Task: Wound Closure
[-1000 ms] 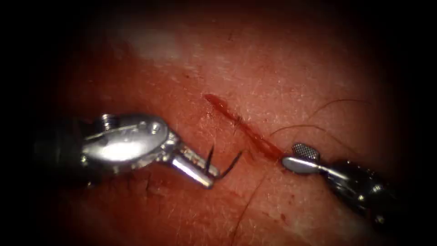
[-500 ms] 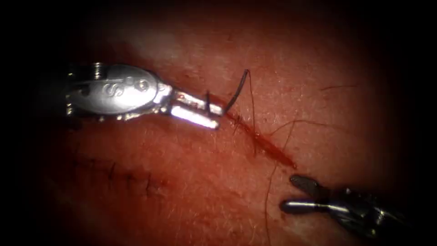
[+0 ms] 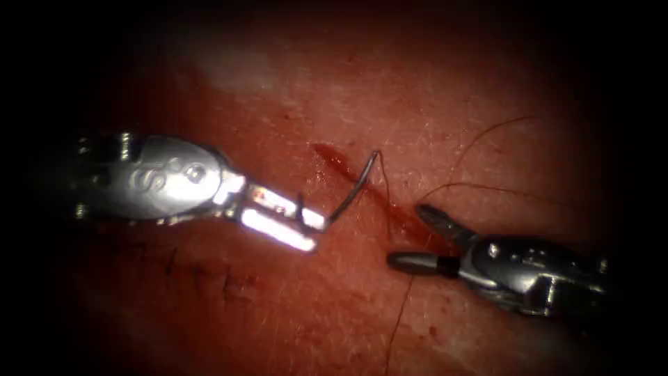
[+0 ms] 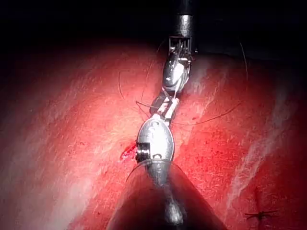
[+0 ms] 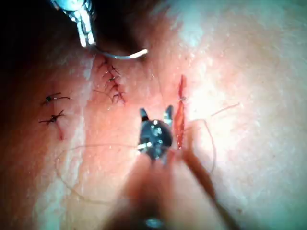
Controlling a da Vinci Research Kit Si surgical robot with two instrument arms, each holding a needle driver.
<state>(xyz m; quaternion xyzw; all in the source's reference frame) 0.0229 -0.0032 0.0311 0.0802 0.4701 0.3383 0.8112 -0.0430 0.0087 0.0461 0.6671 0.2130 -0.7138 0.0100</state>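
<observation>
My left tool lies left of the cut, jaws shut on the curved needle near one end. The needle is out of the tissue; its long part arches up and right over the cut. Dark thread hangs from that far end down into the cut and trails on toward the front. My right tool sits just right of the cut's lower end, jaws open, holding nothing. The right wrist view has the open right tool beside the cut, and the left tool holding the needle.
An older stitched line runs in front of the left tool. More stitches and knots mark the tissue left of the cut. Loose thread loops across the tissue to the right. Red fluid fills the cut.
The left tool lifted the needle from low on the cut's left side up and away, trailing thread, then came partway back down. The open right tool dipped, then moved in beside the cut.
</observation>
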